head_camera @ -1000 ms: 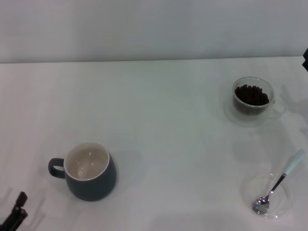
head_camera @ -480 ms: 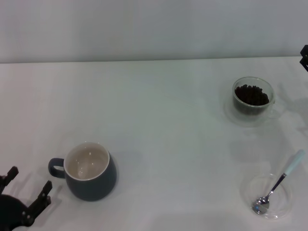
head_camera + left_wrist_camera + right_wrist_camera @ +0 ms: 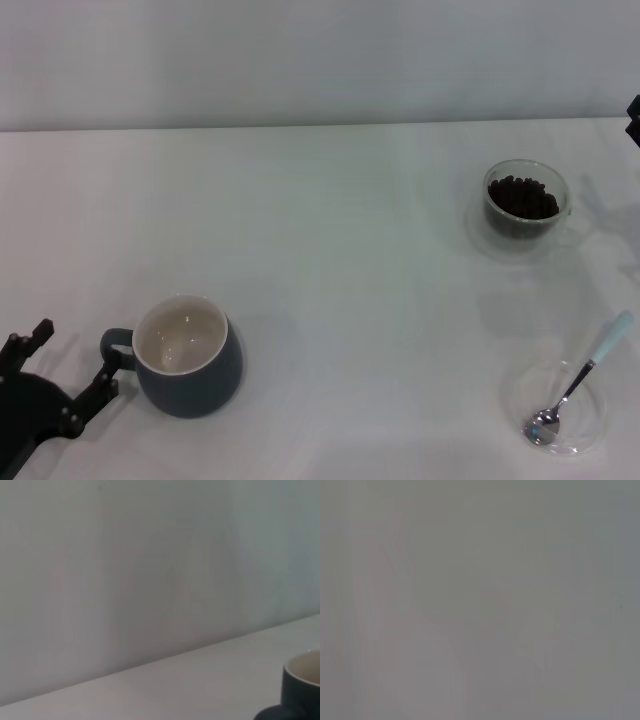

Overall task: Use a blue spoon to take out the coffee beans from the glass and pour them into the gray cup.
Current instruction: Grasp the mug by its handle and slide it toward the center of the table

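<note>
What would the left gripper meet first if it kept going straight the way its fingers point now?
Most likely the gray cup: the open left gripper sits at the table's near left, fingers aimed toward the cup's handle side, one fingertip already beside the loop. Height is unclear, so it could pass slightly over the handle.

moved: my left gripper [image 3: 68, 375], fingers spread apart, up from the table's 7 o'clock corner | now: one fingertip just beside the gray cup's [image 3: 187, 368] loop handle at the cup's 9 o'clock | right: a dark sliver of my right arm at the 2 o'clock edge shifted slightly
</note>
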Controlling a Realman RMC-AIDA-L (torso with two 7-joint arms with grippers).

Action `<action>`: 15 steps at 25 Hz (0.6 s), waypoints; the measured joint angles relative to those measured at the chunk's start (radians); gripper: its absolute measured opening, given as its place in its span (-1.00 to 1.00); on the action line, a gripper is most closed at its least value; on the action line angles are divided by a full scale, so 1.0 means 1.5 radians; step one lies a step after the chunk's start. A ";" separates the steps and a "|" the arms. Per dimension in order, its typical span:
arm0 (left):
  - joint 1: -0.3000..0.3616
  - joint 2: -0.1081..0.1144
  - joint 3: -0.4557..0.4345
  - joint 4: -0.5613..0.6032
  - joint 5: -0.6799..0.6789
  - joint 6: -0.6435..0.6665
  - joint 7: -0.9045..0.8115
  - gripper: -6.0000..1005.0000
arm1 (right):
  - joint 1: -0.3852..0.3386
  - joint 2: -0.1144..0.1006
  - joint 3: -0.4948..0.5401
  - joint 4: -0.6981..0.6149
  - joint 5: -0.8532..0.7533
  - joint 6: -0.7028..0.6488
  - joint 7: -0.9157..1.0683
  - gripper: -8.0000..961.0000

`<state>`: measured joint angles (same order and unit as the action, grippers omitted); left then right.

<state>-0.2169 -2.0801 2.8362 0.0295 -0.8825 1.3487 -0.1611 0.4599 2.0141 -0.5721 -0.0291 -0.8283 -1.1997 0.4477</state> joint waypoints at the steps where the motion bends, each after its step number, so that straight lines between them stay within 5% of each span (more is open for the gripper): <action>1: -0.006 0.000 -0.001 0.000 -0.001 -0.006 0.000 0.74 | 0.000 0.000 0.000 0.000 0.000 0.000 0.000 0.81; 9: -0.031 0.000 -0.001 -0.004 -0.002 -0.035 0.001 0.74 | 0.000 0.000 0.000 0.000 0.001 -0.003 0.000 0.81; 15: -0.052 0.000 0.002 -0.002 -0.001 -0.058 0.004 0.40 | 0.000 0.000 0.000 0.000 0.002 -0.009 0.001 0.81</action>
<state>-0.2954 -2.0802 2.8389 0.0262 -0.8847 1.2610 -0.1554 0.4600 2.0141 -0.5721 -0.0291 -0.8258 -1.2134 0.4491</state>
